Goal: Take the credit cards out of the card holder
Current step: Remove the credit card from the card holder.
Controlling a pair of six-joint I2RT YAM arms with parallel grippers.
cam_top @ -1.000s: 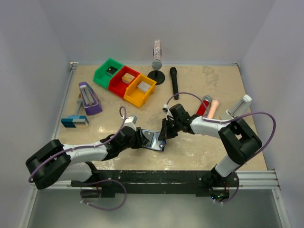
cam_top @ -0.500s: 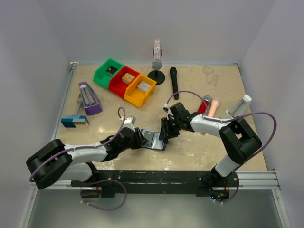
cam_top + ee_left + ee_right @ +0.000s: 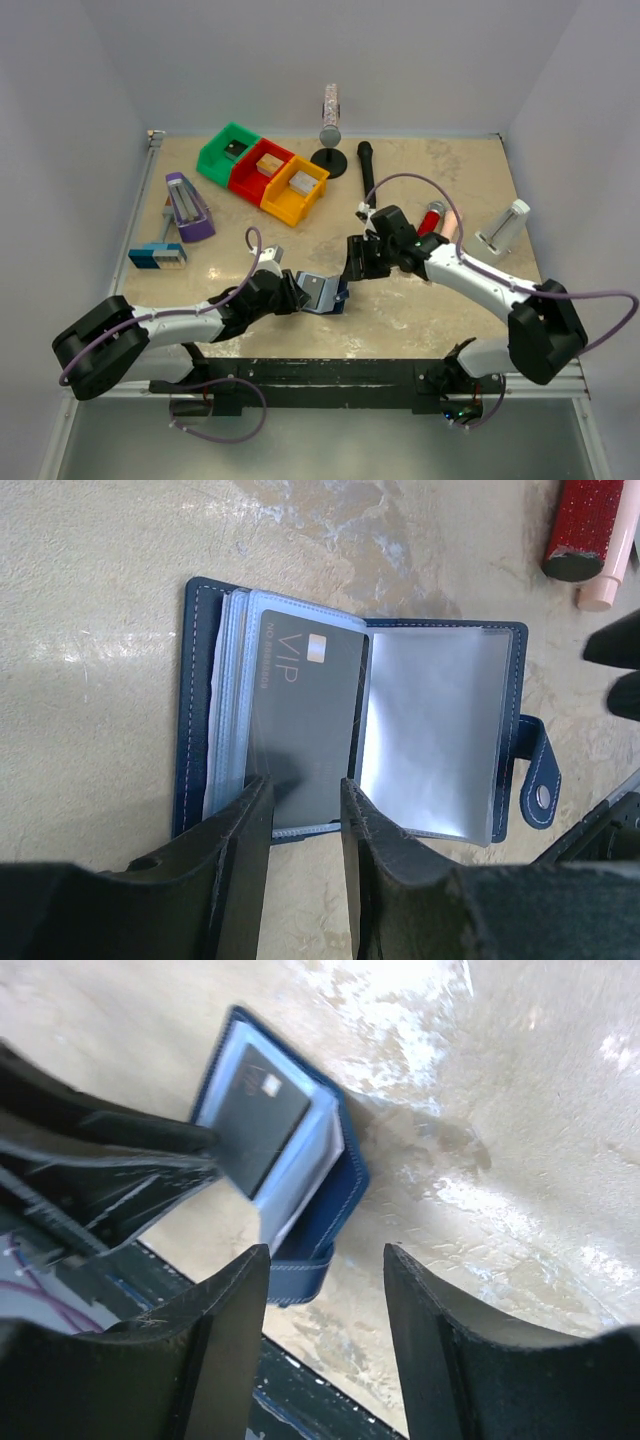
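The card holder (image 3: 322,293) is a dark blue wallet lying open on the table near the front edge. A black card (image 3: 305,700) marked VIP sits in a clear sleeve on the card holder's (image 3: 195,680) left page; the right sleeve looks empty. My left gripper (image 3: 305,792) is partly open, its fingertips (image 3: 250,810) over the near edge of that page on either side of the card's end. My right gripper (image 3: 326,1252) is open and empty, above the table just right of the card holder (image 3: 340,1200). Other cards are not visible.
Green (image 3: 228,150), red (image 3: 262,167) and yellow (image 3: 296,190) bins stand at the back left. A purple block (image 3: 187,207) and a blue-grey block (image 3: 158,256) lie left. A black microphone (image 3: 367,172), a red tube (image 3: 432,216) and a white object (image 3: 503,228) lie right.
My right gripper has opened and drawn back up and to the right from the card holder, its arm swinging right. My left gripper and the card holder have barely moved.
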